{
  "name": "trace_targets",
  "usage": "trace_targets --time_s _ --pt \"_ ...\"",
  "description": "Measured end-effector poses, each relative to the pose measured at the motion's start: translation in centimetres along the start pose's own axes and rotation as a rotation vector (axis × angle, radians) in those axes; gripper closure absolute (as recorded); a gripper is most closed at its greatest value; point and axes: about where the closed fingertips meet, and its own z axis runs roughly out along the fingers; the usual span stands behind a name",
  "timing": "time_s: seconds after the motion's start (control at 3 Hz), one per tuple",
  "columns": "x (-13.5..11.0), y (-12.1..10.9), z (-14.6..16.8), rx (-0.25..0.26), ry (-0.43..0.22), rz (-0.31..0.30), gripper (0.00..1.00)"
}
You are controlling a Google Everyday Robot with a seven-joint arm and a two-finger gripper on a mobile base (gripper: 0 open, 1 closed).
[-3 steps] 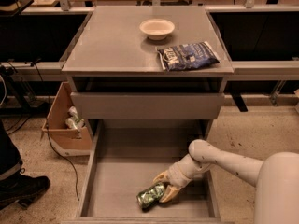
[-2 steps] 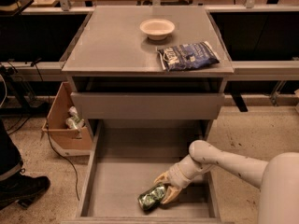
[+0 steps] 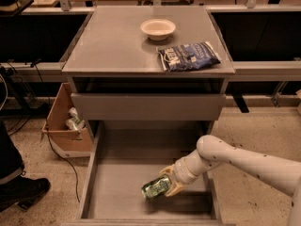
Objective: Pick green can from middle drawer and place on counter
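green can [image 3: 154,188] lifted slightly | end effector [image 3: 166,182] clenched around it | above middle drawer [image 3: 121,173]

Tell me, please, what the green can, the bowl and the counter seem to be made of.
The green can, clasped by the tool in the middle drawer, looks like glossy metal: it glints. The bowl seems paper or plastic, pale and dull. The counter looks like smooth matte grey laminate or painted metal.

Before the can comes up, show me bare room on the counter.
Free: the left half of the counter, left of the bowl and chip bag. Crowded: the right side. The gripper is in the middle drawer, shut on the green can.
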Motion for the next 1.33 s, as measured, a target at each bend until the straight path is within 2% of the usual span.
trace_targets --time_s 0.33,0.67,1.0,1.33 --pt "-1.8 -0.1 -4.5 0.046 0.027 0.061 1.00" --pt "-4.0 -0.3 -10.5 0.100 0.026 0.138 1.00" --pt "-6.5 -0.7 -17.0 0.161 0.016 0.198 1.00" --pt "-10.2 -1.6 -24.1 0.223 0.032 0.229 1.00"
